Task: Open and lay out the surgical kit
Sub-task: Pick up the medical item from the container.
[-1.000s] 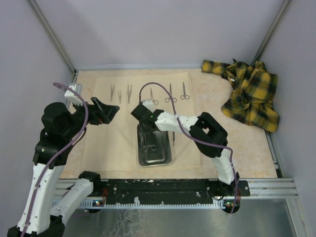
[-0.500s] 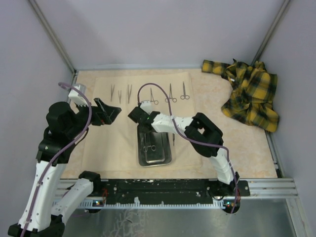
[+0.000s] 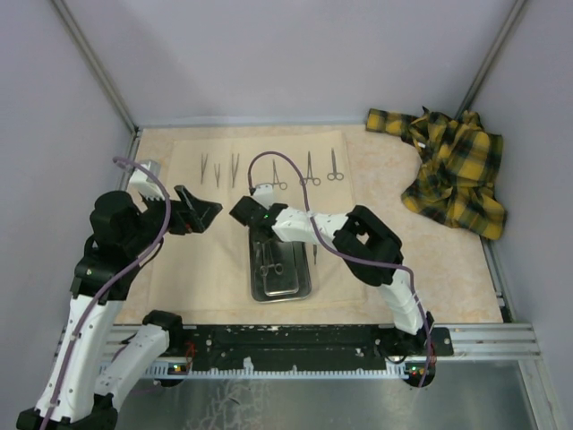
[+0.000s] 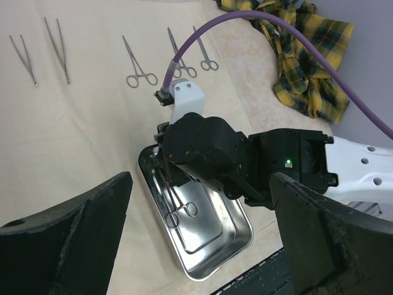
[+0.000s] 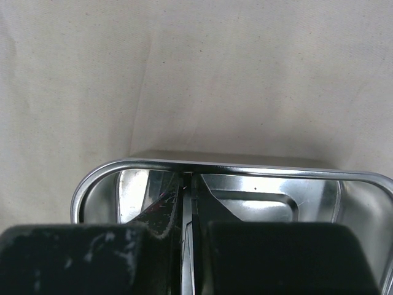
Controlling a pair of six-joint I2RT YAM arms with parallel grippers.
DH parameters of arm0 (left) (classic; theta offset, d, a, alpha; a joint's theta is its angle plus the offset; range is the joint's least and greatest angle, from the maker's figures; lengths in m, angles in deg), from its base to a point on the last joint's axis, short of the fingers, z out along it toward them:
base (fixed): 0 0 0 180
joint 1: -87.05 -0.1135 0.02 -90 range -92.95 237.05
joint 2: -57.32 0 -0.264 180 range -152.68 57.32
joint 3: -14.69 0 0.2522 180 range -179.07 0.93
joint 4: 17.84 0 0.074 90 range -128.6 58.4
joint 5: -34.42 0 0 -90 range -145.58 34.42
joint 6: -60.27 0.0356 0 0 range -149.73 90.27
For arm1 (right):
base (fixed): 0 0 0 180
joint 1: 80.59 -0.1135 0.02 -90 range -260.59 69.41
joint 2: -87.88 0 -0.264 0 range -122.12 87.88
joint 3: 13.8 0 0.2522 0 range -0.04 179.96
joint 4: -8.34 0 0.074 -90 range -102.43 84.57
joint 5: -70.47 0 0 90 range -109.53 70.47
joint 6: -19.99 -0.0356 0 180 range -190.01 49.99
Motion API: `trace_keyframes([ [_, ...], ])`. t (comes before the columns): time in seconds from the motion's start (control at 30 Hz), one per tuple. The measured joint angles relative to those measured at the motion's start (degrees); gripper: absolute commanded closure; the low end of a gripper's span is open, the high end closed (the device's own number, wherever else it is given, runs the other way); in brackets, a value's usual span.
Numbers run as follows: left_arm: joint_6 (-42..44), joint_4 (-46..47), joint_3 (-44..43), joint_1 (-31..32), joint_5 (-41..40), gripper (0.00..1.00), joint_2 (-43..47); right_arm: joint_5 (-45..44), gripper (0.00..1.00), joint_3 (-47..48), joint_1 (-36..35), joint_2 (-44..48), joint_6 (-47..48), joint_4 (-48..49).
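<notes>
Several instruments (image 3: 309, 170) lie in a row on the wrap (image 3: 206, 269). Right jaws are pinched shut on a thin clamp (image 4: 179, 212) inside the tray (image 3: 288, 287); left jaws gape wide above the wrap. I'd lift straight up, clear the rim, keep the clamp level.

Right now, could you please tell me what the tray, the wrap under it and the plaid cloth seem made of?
The tray looks like polished steel: mirror-bright, with reflections. The wrap appears matte beige woven fabric, lying flat with faint creases. The plaid cloth seems a soft textile, perhaps flannel, given its loose folds.
</notes>
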Motion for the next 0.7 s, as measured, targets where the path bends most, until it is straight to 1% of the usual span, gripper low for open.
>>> trace_keyframes([
  [0.2, 0.0, 0.0, 1.4, 0.0, 0.1, 0.01, 1.4, 0.2, 1.00, -1.3, 0.0, 1.4, 0.5, -0.5],
  [0.7, 0.0, 0.0, 3.8, 0.0, 0.6, 0.01, 2.0, 0.0, 1.00, -2.3, 0.0, 11.2, 2.2, -2.8],
])
